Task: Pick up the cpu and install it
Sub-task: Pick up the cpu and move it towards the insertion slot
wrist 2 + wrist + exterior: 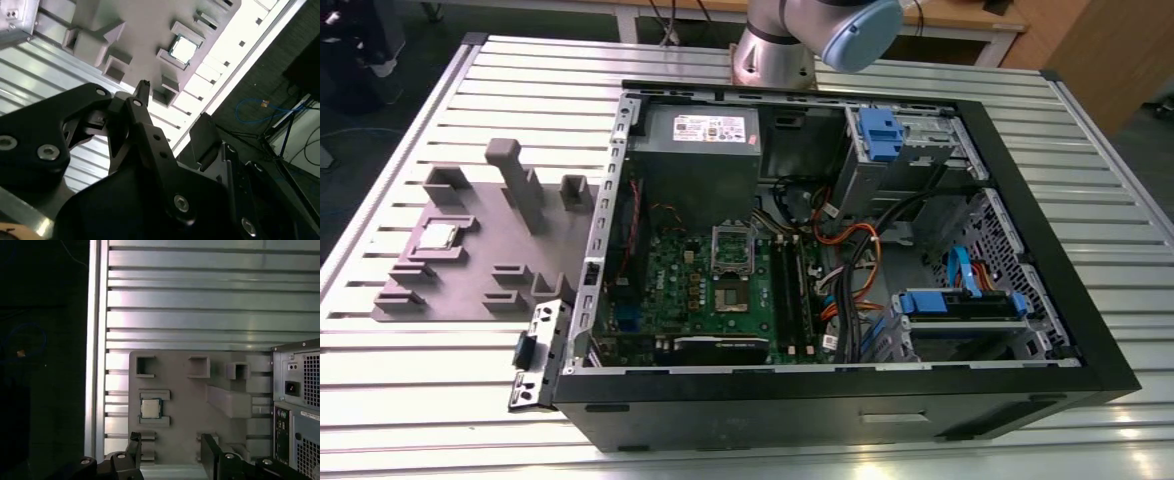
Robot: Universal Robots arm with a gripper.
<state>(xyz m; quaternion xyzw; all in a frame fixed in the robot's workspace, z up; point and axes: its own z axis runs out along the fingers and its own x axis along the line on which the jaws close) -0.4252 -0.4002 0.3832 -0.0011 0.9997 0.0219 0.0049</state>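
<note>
Cpu (pixel 150 408), silvery and square, lies in a recess of a grey holder (pixel 185 390) on a slatted metal table (pixel 200 290), well beyond the gripper (pixel 172 452), whose fingers (pixel 134 447) stand spread, holding nothing. Past the table edge: dark floor (pixel 45 390), a blue cable (pixel 255 105). Beside the holder, an open computer case (pixel 854 250) bears a white label (pixel 710 128), print unreadable.

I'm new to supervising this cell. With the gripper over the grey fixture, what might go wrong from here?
The small silvery square cpu sits between raised blocks of the grey moulded fixture; the open black gripper might strike a block rather than close on the chip. Orange and blue cables run close beside the green motherboard inside the black computer case, so the arm could snag them.
</note>
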